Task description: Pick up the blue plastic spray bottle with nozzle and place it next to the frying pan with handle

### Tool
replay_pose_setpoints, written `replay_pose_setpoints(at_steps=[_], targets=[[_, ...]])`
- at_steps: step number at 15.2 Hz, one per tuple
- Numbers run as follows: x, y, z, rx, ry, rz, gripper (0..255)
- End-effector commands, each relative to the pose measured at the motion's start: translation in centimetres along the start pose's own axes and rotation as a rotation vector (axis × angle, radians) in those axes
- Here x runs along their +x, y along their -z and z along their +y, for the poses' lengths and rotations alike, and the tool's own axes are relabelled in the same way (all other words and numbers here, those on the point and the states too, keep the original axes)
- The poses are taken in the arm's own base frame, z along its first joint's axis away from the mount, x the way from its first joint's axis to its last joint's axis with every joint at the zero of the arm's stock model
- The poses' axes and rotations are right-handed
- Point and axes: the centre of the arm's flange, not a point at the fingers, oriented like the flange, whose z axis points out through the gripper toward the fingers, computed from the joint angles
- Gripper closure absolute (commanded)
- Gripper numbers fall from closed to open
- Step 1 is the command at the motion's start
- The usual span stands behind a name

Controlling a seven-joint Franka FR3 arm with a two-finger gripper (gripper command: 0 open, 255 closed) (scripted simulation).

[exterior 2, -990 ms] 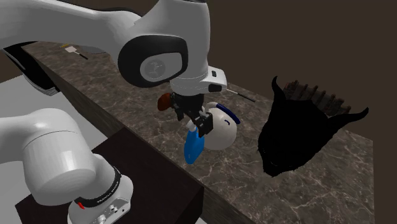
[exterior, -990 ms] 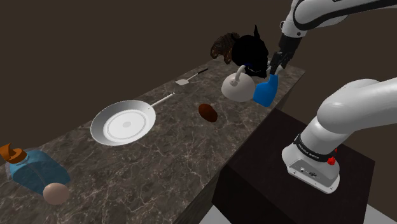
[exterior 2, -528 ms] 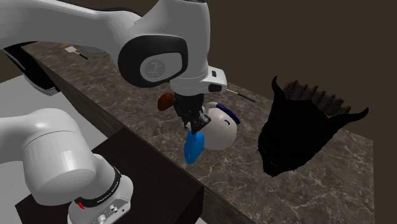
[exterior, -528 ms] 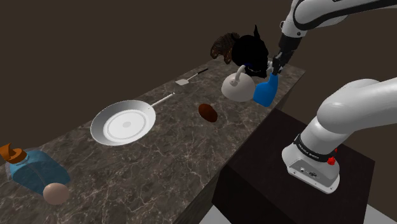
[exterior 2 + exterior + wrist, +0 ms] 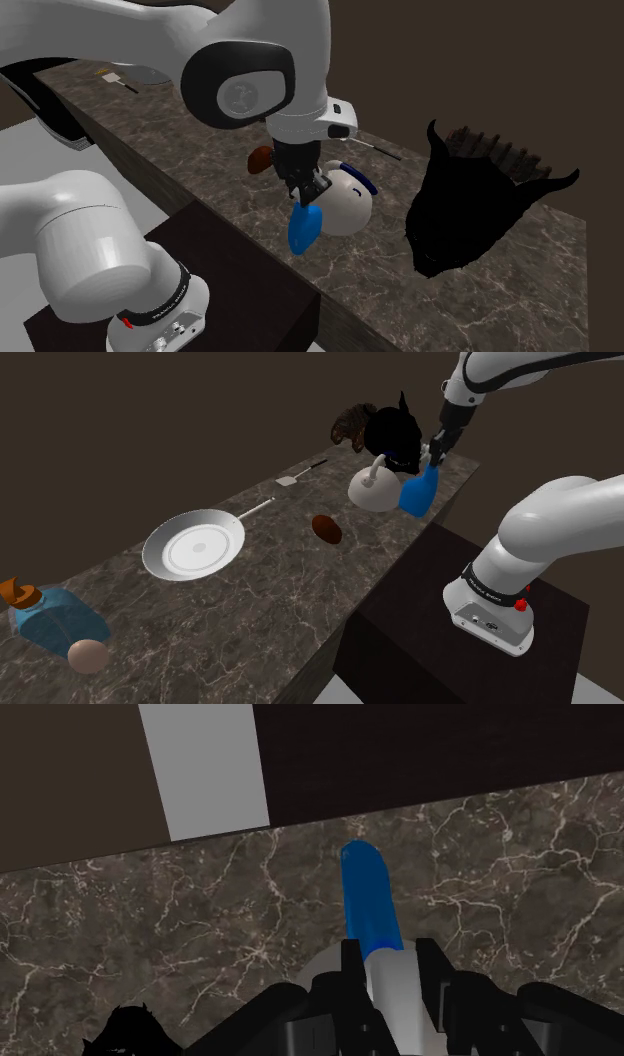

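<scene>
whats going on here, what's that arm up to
The white arm has its claw shut on the top of a blue bottle at the counter's end by the stand, beside a white round pot. The pan it should go next to sits farther along, toward the shoulder view's left. Whether the bottle is off the surface yet is unclear.

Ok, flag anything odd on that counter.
A horned shape near the white kettle is pure black, without shading, unlike everything else. The spray bottle hangs tilted from the jaws, which grip its neck. Nothing looks spilled or broken.
</scene>
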Motion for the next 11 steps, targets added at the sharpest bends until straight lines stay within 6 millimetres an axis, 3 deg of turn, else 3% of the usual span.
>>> replay_pose_setpoints(at_steps=[1, 11], targets=[[-0.1, 0.9, 0.1, 0.000, 0.000, 0.000, 255], [-0.1, 6.2, 0.0, 0.000, 0.000, 0.000, 255]])
